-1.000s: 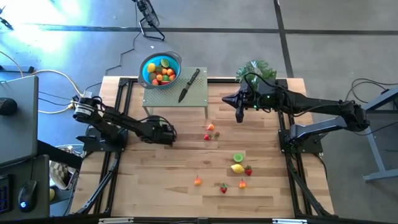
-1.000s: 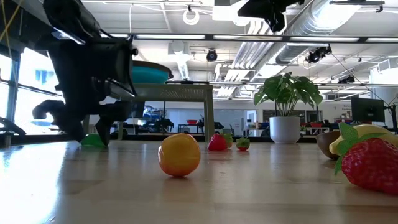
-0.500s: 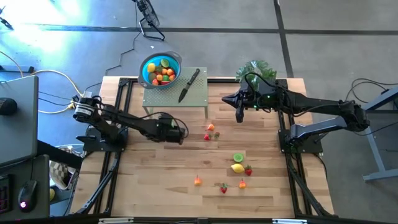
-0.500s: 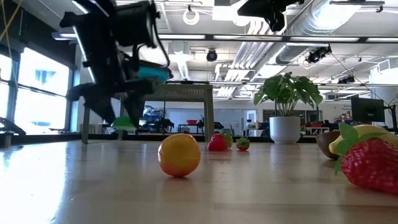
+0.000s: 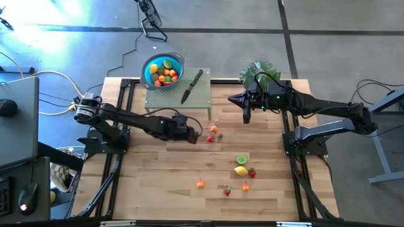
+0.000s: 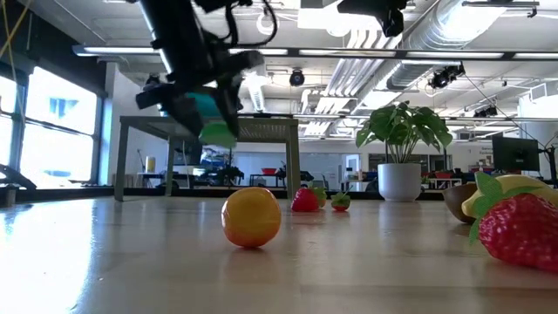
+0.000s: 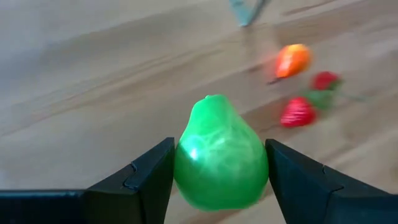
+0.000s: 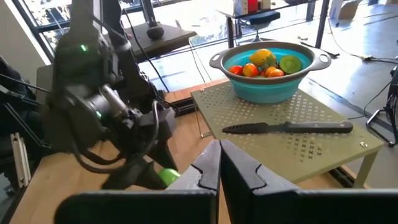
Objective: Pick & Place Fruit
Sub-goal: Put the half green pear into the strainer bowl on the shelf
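Note:
My left gripper [image 5: 193,137] hangs over the table's middle left, shut on a green toy pear [image 7: 220,159], which also shows in the low view [image 6: 218,133] well above the tabletop. My right gripper [image 5: 245,115] waits shut, high over the far right, with nothing between its fingers [image 8: 219,167]. The blue bowl [image 5: 163,70] holds several fruit pieces and stands on a small green perforated stand [image 5: 178,96]. Loose fruit lies on the wood: an orange piece [image 5: 213,128], a strawberry [image 5: 210,139], a lime half [image 5: 242,159], a lemon [image 5: 240,170]. My left gripper pinches the pear's wide lower body [image 7: 186,171] between its two fingers [image 7: 149,174], one on either side. The fingers slant downward from the table's left. The pear is lifted clear of the table, its narrow end pointing away from the gripper.
A black-handled knife [image 5: 191,86] lies on the stand beside the bowl. A potted plant [image 5: 259,70] stands at the far right. More small fruit [image 5: 201,183] [image 5: 246,186] lies near the front; an orange ball [image 6: 251,217] and a strawberry [image 6: 521,228] sit close to the low camera.
My left gripper has risen and gone toward the table's right edge, rolling as it went. The green pear, down at the tabletop a second ago, is now lifted clear in its fingers at about the height of the stand's top.

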Robot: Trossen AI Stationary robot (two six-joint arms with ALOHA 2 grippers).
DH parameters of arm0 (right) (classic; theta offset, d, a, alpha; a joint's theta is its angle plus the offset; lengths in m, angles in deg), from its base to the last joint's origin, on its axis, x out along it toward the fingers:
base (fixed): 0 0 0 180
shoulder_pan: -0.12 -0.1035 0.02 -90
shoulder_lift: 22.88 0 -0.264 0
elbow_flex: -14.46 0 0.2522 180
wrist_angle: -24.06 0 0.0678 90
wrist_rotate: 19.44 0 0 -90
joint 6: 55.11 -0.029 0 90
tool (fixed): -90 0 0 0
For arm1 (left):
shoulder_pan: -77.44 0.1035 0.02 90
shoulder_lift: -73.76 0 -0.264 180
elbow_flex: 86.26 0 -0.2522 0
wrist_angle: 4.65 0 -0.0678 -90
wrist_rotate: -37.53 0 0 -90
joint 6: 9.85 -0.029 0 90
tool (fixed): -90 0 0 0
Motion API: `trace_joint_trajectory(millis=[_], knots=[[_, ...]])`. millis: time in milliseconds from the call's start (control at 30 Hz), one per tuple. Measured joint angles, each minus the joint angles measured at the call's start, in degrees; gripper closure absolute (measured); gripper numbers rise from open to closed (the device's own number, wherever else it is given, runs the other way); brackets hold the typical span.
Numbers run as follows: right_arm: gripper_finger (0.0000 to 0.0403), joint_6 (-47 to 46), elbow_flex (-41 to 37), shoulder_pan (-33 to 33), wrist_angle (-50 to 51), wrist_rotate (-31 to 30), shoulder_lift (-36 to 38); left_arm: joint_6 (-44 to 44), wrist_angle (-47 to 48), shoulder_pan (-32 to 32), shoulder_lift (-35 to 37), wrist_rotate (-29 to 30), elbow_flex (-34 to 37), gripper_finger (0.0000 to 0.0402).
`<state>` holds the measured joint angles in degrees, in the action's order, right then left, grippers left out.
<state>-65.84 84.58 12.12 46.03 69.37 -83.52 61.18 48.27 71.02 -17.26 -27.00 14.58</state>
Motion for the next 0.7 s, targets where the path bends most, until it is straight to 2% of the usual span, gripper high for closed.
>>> trace_joint_trajectory(millis=[300,400,567,700], knots=[[0.0401,0.5,0.0,0.1,0.1,-0.2,0.5,-8.1,1.5,0.0,0.0,-1.1,-10.4,0.018],[0.0401,-0.4,0.0,0.1,-0.5,0.0,1.0,-10.4,5.4,0.0,0.0,0.2,-14.6,0.018],[0.0401,-1.0,0.0,0.1,-1.1,0.2,2.4,-11.4,14.3,0.5,0.0,6.0,-21.2,0.018],[0.0401,-0.8,0.0,0.1,-1.1,0.0,3.6,-11.9,22.2,2.5,0.0,7.3,-26.1,0.018]])
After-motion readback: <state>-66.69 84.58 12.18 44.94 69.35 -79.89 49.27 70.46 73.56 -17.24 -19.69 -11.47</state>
